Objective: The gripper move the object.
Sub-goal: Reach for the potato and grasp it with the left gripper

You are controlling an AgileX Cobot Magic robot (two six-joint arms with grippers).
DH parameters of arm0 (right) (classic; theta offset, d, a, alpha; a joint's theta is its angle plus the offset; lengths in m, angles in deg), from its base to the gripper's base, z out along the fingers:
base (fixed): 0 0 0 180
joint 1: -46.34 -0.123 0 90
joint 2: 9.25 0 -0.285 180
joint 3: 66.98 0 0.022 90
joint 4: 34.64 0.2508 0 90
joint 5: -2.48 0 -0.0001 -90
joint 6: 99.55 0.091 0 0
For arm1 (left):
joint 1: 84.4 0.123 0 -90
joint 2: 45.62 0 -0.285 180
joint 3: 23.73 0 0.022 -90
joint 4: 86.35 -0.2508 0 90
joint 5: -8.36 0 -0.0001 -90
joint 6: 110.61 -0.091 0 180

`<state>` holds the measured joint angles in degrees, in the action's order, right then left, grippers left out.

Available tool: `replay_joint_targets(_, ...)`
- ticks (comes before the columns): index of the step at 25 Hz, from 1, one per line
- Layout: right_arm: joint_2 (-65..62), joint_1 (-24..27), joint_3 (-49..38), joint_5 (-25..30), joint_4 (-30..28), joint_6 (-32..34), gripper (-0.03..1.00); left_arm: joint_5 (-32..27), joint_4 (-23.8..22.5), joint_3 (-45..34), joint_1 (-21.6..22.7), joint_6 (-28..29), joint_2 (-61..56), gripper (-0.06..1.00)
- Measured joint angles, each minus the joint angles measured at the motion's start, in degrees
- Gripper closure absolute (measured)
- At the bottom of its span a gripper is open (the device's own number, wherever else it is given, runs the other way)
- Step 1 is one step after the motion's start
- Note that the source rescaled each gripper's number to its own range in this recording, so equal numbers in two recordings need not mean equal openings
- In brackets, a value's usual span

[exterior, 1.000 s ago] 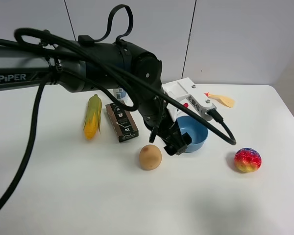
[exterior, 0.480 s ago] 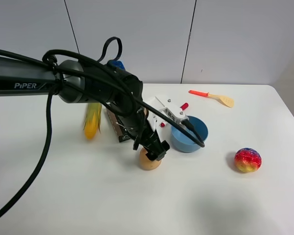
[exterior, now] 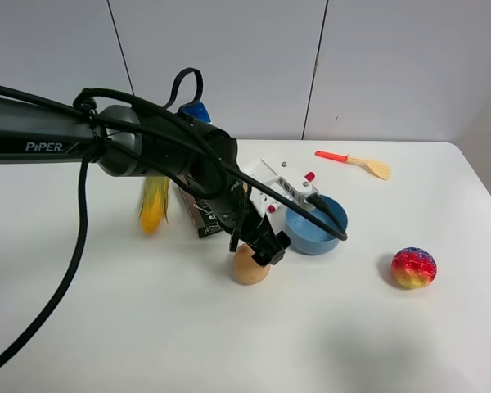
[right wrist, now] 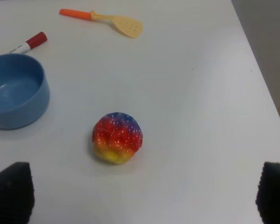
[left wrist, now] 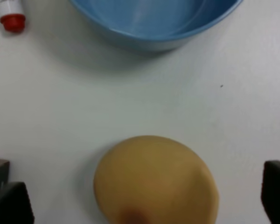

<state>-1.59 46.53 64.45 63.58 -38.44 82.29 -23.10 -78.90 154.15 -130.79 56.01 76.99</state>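
The object, a tan-orange ball (exterior: pixel 250 268), rests on the white table (exterior: pixel 131 327) near the middle. My left gripper (exterior: pixel 259 247) hangs right over it on the black "PiPER" arm. In the left wrist view the ball (left wrist: pixel 156 179) lies between the two black fingertips (left wrist: pixel 9 204), which stand wide apart on either side of it, so this gripper (left wrist: pixel 142 201) is open. The fingertips do not touch the table. My right gripper (right wrist: pixel 142 193) is open and empty, and does not show in the exterior high view.
A blue bowl (exterior: pixel 316 225) stands just right of the ball. A brown box (exterior: pixel 201 216) and a yellow corn cob (exterior: pixel 154 205) lie to its left. A rainbow ball (exterior: pixel 414 267) sits far right. A spatula (exterior: pixel 357 161) and a red-capped marker (exterior: pixel 308 177) lie at the back.
My left gripper has moved left from beside the blue bowl and come down over the tan ball. The ball has not moved.
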Motion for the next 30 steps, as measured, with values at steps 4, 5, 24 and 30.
replay_joint_targets(4, 0.0, 0.0, 0.0, 0.0, 0.0, 0.0, -0.03, 0.19, 1.72, 0.0, 0.0, 0.11, 2.13, -0.06)
replay_joint_targets(5, 0.0, 0.0, 0.0, 0.0, 0.0, 0.0, -0.03, 0.19, 1.77, 0.0, 0.0, 0.16, 2.66, -0.06)
replay_joint_targets(24, 0.0, 0.0, 0.0, 0.0, 0.0, 0.0, -0.03, -0.34, 6.68, -0.06, 1.36, 0.16, 7.23, -0.06)
replay_joint_targets(30, 0.0, 0.0, 0.0, 0.0, 0.0, 0.0, -0.03, -0.39, 8.36, -0.06, 1.36, 0.16, 7.34, -0.06)
